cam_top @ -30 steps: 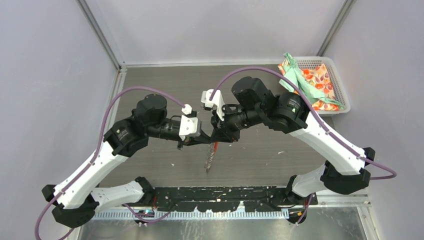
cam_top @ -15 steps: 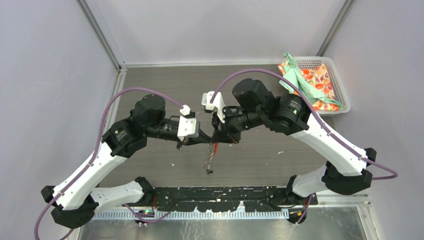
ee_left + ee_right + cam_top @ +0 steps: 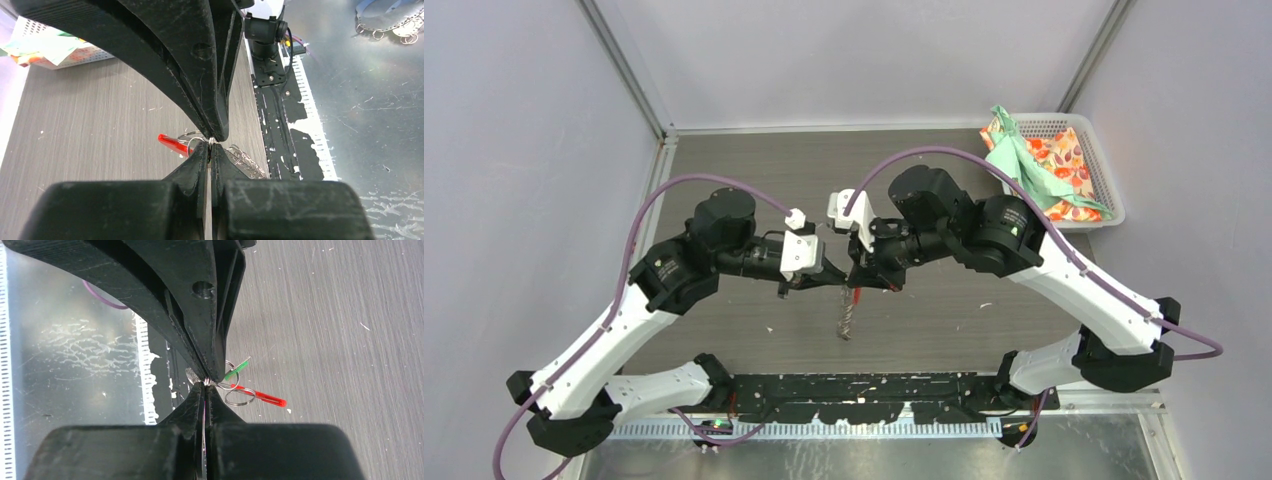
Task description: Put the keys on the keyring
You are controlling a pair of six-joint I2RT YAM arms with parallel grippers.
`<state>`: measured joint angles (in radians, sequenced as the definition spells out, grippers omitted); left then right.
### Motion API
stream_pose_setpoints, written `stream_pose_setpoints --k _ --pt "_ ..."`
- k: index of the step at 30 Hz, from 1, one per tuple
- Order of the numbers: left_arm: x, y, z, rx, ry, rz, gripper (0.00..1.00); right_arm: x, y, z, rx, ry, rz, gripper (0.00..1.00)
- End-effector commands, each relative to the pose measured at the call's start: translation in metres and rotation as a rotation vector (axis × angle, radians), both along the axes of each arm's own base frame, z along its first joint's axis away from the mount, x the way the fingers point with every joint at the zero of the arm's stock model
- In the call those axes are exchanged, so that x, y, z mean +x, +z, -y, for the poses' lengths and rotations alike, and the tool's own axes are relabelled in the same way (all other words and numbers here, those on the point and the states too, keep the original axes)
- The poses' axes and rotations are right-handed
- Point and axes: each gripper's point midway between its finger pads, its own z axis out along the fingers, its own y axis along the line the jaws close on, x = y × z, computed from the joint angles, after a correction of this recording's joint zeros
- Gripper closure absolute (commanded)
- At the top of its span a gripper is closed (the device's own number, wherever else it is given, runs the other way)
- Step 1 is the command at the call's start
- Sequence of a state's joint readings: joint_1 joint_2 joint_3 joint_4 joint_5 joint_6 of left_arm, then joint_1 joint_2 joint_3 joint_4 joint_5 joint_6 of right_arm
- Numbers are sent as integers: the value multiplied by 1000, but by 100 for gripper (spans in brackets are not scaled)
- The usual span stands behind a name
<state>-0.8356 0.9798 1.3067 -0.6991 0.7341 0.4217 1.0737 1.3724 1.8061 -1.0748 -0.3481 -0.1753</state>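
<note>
My two grippers meet tip to tip above the middle of the table. The left gripper (image 3: 839, 283) is shut on the wire ring of the keyring (image 3: 847, 318), whose grey chain (image 3: 246, 161) and red tab (image 3: 173, 143) hang below the tips. From the opposite side the right gripper (image 3: 206, 384) is shut on thin metal wire at the same spot. A key's small ring with a bright-green tag (image 3: 235, 371) comes out of that pinch point. Just under it hangs a second ring (image 3: 239, 398) carrying the red tab (image 3: 265, 398). The key blade itself is hidden by the fingers.
A white mesh basket (image 3: 1105, 170) holding patterned and green cloth sits at the back right corner. The black mounting rail (image 3: 864, 392) runs along the near edge between the arm bases. Loose chains and rings (image 3: 395, 25) lie on the metal sheet beyond the rail.
The right gripper's jaws have closed from slightly apart to shut. Both arms stay tip to tip, and the hanging chain has barely swung.
</note>
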Motion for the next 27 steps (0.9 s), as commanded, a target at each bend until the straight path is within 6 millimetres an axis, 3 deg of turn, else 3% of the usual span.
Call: stream_pose_setpoints --k 1,6,8,10,14,19,23,27 --pt "-4 35 3 -102 -28 66 100 14 20 1 74 -56 96 99" --pt "-3 34 3 -108 -15 68 99 20 52 5 249 -119 180 99" --pt "-1 34 1 -111 -2 77 88 19 62 6 326 -141 192 99" --pt "-2 35 -1 -112 -4 102 64 18 69 7 402 -152 197 99" --pt "-6 34 -11 -71 -87 295 55 9 74 7 516 -135 186 99" --pt "10 41 -12 -36 -73 437 45 1 72 4 528 -100 151 99" --pt "12 49 -8 -69 -73 472 47 -3 68 0 512 -76 122 99" --pt "3 41 -10 -53 -128 485 63 -2 73 -1 554 -95 110 99"
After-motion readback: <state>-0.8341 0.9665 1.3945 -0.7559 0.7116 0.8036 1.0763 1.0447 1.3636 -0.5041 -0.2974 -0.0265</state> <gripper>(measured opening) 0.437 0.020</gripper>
